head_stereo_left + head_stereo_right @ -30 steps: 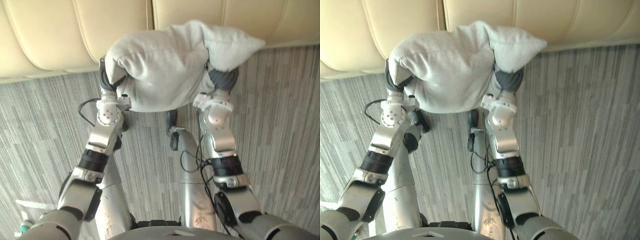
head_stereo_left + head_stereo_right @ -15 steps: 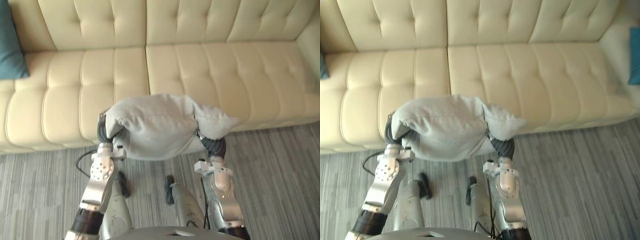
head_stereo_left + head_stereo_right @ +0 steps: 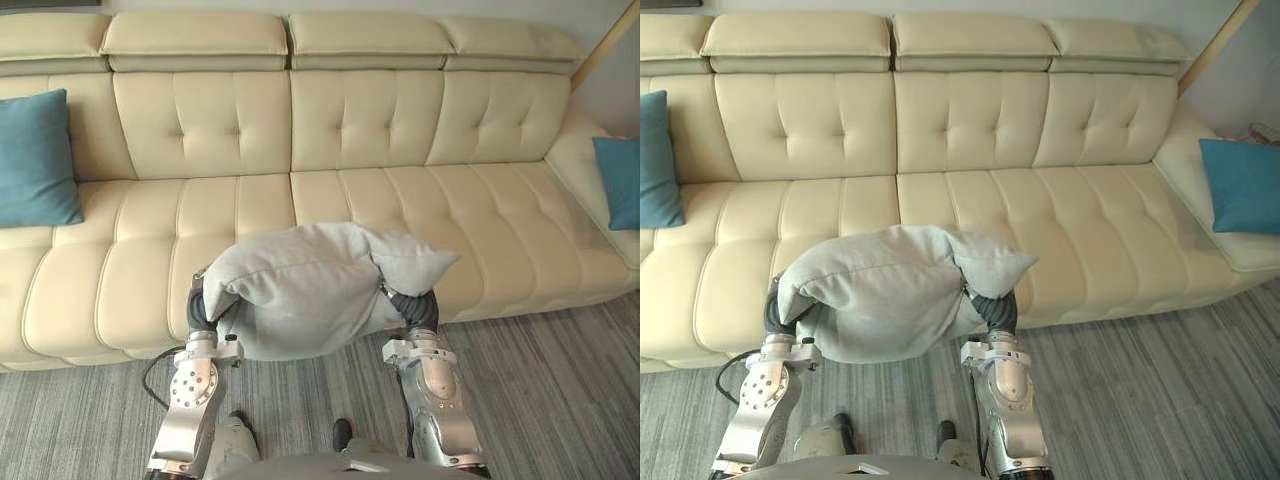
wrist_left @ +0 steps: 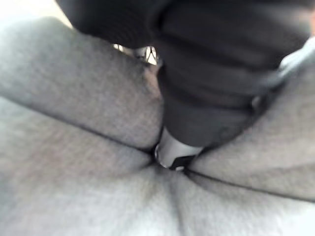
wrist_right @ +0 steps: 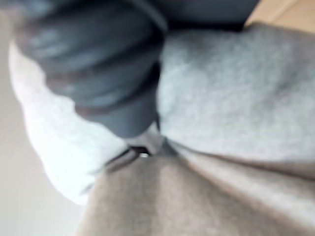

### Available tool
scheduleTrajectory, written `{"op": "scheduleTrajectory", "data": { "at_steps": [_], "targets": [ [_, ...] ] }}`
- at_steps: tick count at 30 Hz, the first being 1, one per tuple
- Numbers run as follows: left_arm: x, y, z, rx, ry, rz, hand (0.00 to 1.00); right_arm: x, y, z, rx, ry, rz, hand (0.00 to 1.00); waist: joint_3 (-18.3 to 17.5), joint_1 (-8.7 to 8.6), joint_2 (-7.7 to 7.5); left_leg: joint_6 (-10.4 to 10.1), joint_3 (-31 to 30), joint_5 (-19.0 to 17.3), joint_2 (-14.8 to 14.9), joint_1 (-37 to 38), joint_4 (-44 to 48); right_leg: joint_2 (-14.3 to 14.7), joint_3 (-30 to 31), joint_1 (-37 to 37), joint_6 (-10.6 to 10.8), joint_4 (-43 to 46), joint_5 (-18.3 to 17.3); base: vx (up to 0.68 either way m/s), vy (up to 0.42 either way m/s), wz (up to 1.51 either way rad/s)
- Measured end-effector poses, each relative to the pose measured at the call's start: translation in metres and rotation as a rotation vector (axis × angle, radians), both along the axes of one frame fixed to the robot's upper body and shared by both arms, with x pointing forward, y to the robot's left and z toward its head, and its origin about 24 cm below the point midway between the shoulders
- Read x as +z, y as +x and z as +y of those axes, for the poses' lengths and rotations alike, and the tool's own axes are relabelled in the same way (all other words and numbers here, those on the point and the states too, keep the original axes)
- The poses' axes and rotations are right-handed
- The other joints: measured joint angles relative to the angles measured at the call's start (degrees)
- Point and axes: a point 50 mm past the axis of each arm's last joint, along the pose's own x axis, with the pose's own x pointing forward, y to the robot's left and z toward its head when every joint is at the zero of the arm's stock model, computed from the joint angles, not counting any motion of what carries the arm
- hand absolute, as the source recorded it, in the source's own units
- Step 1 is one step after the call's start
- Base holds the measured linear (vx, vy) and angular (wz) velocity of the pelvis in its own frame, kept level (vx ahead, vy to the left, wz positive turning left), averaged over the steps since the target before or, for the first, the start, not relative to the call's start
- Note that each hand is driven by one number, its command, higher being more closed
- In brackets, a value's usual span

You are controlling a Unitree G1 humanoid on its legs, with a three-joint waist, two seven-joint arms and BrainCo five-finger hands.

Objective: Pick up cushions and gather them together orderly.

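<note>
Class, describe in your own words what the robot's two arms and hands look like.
The left arm and right arm are silver-grey metal with smooth, glossy shells. The left hand and right hand wear dark grey ribbed covers over back and wrist.

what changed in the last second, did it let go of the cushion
No. The whole view has shifted, so the camera tilted up from the floor to take in the sofa; that is not a move of the things. The grey cushion is still carried between the left hand and the right hand, in front of the sofa's seat. Nothing was taken or let go.
</note>
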Motion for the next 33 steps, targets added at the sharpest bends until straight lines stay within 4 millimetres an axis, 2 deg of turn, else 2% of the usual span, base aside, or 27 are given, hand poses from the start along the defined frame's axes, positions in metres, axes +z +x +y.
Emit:
{"op": "scheduleTrajectory", "data": {
  "at_steps": [3,5,6,7,8,9,10,11,12,13,14,15,16,17,18,19,20,21,22,23,24,25,26,29,32,33],
  "targets": [
    [-0.002,-0.002,0.001,0.005,0.0,0.011,1.0,-0.004,0.0,0.001,0.015,-0.01,0.019,1.0,0.2,0.26,0.11,0.3,-0.1,-2.1,0.1,0.0,1.4,-0.1,0.5,-2.7,-0.8,5.9,-0.6,-0.08,0.067,-0.32],
    [-0.003,-0.002,0.001,0.005,0.002,0.013,1.0,-0.005,0.0,0.0,0.017,-0.016,0.021,1.0,1.1,-0.52,0.07,0.2,-0.5,-3.8,-0.2,0.2,2.9,-1.0,-0.1,-6.9,-1.1,15.4,-0.8,-0.17,0.1,-0.08],
    [-0.003,-0.002,0.002,0.007,0.003,0.014,1.0,-0.005,0.001,0.0,0.018,-0.016,0.022,1.0,1.3,-0.81,0.19,0.3,-0.6,-3.9,-0.6,0.3,2.7,-1.7,-1.0,-8.1,-1.5,17.3,-0.7,-0.15,0.066,0.07],
    [-0.003,-0.002,0.004,0.01,0.006,0.014,1.0,-0.007,0.003,0.001,0.023,-0.018,0.027,1.0,1.7,-1.02,0.31,0.4,-0.6,-3.8,-0.9,0.5,2.1,-2.2,-2.0,-8.8,-3.1,18.2,-0.7,-0.13,0.042,0.05],
    [-0.003,-0.002,0.006,0.012,0.014,0.015,1.0,-0.009,0.006,0.003,0.03,-0.019,0.033,1.0,1.7,-0.93,-0.11,0.6,-0.6,-3.7,-1.3,0.9,0.7,-2.5,-3.4,-9.0,-4.1,17.0,-2.2,-0.13,0.016,0.1],
    [-0.002,-0.002,0.011,0.016,0.034,0.014,1.0,-0.009,0.01,0.007,0.046,-0.017,0.034,1.0,1.5,-0.93,-1.41,0.9,-1.0,-3.2,-3.5,1.5,-4.2,-2.7,-4.4,-9.3,-4.0,12.7,-4.8,-0.1,0.008,0.14],
    [-0.001,-0.002,0.013,0.016,0.043,0.011,1.0,-0.009,0.011,0.01,0.051,-0.01,0.034,1.0,0.6,-1.34,-3.47,1.3,-0.7,-2.9,-6.0,1.4,-4.0,-3.6,-4.5,-9.5,-4.3,10.0,-6.5,-0.08,0.009,0.34],
    [0.001,0.0,0.015,0.023,0.045,-0.002,1.0,-0.005,0.013,0.009,0.059,-0.02,0.015,1.0,1.5,-2.11,-4.34,4.6,-0.1,-5.8,-7.9,-0.9,8.8,-5.0,-4.8,-10.4,-2.7,10.2,-6.6,-0.05,0.061,0.17],
    [-0.005,-0.001,0.006,0.024,0.0,0.018,1.0,0.002,0.015,0.001,0.069,-0.071,-0.017,1.0,3.1,-2.08,1.4,5.5,-0.9,-10.4,-7.0,5.2,11.0,-4.0,-5.9,-10.6,-2.4,14.7,-6.6,-0.09,0.122,-0.07],
    [-0.005,0.003,0.006,0.013,0.012,0.013,1.0,-0.002,0.016,0.0,0.063,-0.071,-0.004,1.0,4.4,-1.99,1.08,4.9,-1.1,-15.7,-8.9,9.1,6.3,-5.6,-3.5,-14.7,0.6,23.6,-8.4,-0.09,0.067,-0.22],
    [-0.01,0.004,0.007,0.011,0.021,0.036,1.0,-0.009,0.014,0.001,0.061,-0.065,0.041,1.0,4.4,-2.55,0.15,4.5,-1.4,-16.2,-10.1,9.3,5.3,-5.7,-1.4,-16.9,0.4,25.3,-9.7,-0.05,-0.01,0.16],
    [-0.013,0.003,0.005,-0.006,0.027,0.053,1.0,-0.016,0.009,-0.002,0.051,-0.065,0.079,1.0,4.0,-3.95,0.49,4.5,-2.5,-16.1,-9.6,8.7,4.6,-4.7,-1.1,-17.8,-1.1,23.7,-8.2,0.08,-0.138,0.52],
    [-0.014,0.002,0.001,-0.022,0.022,0.061,1.0,-0.019,0.005,-0.006,0.04,-0.07,0.092,1.0,3.3,-4.47,1.52,3.6,-3.6,-16.3,-8.4,7.6,4.8,-2.9,-1.4,-17.8,-1.7,22.0,-6.6,0.24,-0.162,0.45],
    [-0.016,0.001,-0.004,-0.034,0.012,0.07,1.0,-0.02,0.004,-0.01,0.038,-0.087,0.1,1.0,2.6,-4.34,3.09,2.3,-4.5,-17.0,-6.2,6.8,4.7,-1.1,-3.1,-17.2,-1.7,20.6,-6.7,0.29,-0.162,0.16],
    [-0.017,0.0,-0.004,-0.034,0.009,0.073,1.0,-0.021,0.003,-0.011,0.038,-0.089,0.101,1.0,2.5,-4.29,3.68,1.3,-4.7,-16.2,-5.2,7.0,4.4,-0.2,-3.9,-16.7,-1.7,20.0,-6.4,0.37,-0.156,0.18],
    [-0.019,-0.001,-0.006,-0.032,-0.004,0.082,1.0,-0.02,0.001,-0.011,0.035,-0.086,0.104,1.0,2.3,-4.7,4.42,0.0,-5.0,-14.4,-2.8,5.9,7.9,0.8,-6.3,-14.7,-2.8,18.8,-6.7,0.49,-0.218,0.28],
    [-0.02,-0.002,-0.01,-0.024,-0.042,0.087,1.0,-0.015,-0.005,-0.013,0.032,-0.093,0.088,1.0,2.4,-4.48,4.31,1.3,-5.1,-11.4,-1.7,4.6,12.9,0.5,-7.4,-14.6,-3.7,22.1,-7.2,0.51,-0.271,0.37],
    [-0.02,-0.001,-0.013,-0.018,-0.078,0.088,1.0,-0.007,-0.009,-0.017,0.032,-0.109,0.061,1.0,2.4,-4.55,4.63,2.1,-4.4,-9.5,-1.5,4.0,16.3,0.7,-8.6,-18.0,-5.4,29.3,-8.7,0.36,-0.3,0.18],
    [-0.019,-0.004,-0.012,-0.02,-0.088,0.083,1.0,-0.002,-0.014,-0.018,0.03,-0.113,0.04,1.0,0.8,-4.28,5.48,2.1,-3.3,-9.2,1.1,3.9,20.9,3.1,-8.3,-15.5,-5.9,18.1,-6.4,0.09,-0.219,0.1],
    [-0.02,-0.003,-0.015,-0.025,-0.102,0.082,1.0,0.001,-0.013,-0.02,0.029,-0.123,0.028,1.0,0.4,-4.39,6.84,3.0,-2.7,-8.5,2.8,3.7,23.3,3.7,-9.4,-14.7,-6.4,18.3,-7.0,0.12,-0.174,-0.17],
    [-0.02,-0.003,-0.015,-0.03,-0.11,0.082,1.0,0.003,-0.013,-0.021,0.026,-0.123,0.018,1.0,-0.6,-3.85,7.39,3.3,-1.4,-4.2,4.0,3.1,26.0,4.5,-8.9,-12.9,-7.2,16.4,-7.4,0.21,-0.106,-0.25],
    [-0.019,-0.002,-0.015,-0.03,-0.116,0.076,1.0,0.006,-0.011,-0.021,0.024,-0.123,0.006,1.0,-0.6,-3.65,7.2,3.5,-0.9,-0.6,4.1,2.2,27.6,4.3,-8.3,-11.5,-7.2,15.2,-7.4,0.56,-0.118,-0.24],
    [-0.016,0.001,-0.018,-0.048,-0.119,0.062,1.0,0.008,-0.011,-0.024,0.011,-0.122,-0.005,1.0,-0.7,-3.4,7.09,2.8,-0.6,-0.4,4.5,0.6,30.2,3.9,-7.8,-8.2,-7.2,11.8,-7.3,0.49,-0.085,-0.05],
    [-0.015,0.001,-0.021,-0.062,-0.129,0.059,1.0,0.008,-0.012,-0.027,-0.003,-0.122,-0.002,1.0,-0.4,-2.72,6.65,2.8,0.1,-4.9,5.3,-2.4,28.2,3.1,-7.5,-2.5,-7.2,7.6,-7.3,0.39,0.015,0.09],
    [-0.015,-0.002,-0.022,-0.075,-0.136,0.058,1.0,0.007,-0.016,-0.029,-0.013,-0.121,0.004,1.0,0.4,-1.54,5.6,3.3,2.3,-5.6,3.9,-6.2,19.4,0.9,-7.8,1.8,-7.0,6.5,-7.4,0.29,0.187,0.18],
    [-0.012,-0.004,-0.022,-0.076,-0.141,0.046,1.0,0.011,-0.021,-0.029,-0.017,-0.117,-0.006,1.0,0.5,-0.73,5.34,3.2,3.7,-4.9,2.2,-7.5,12.5,-0.8,-9.0,4.1,-5.9,6.6,-8.1,0.26,0.239,0.19]
  ]
}}
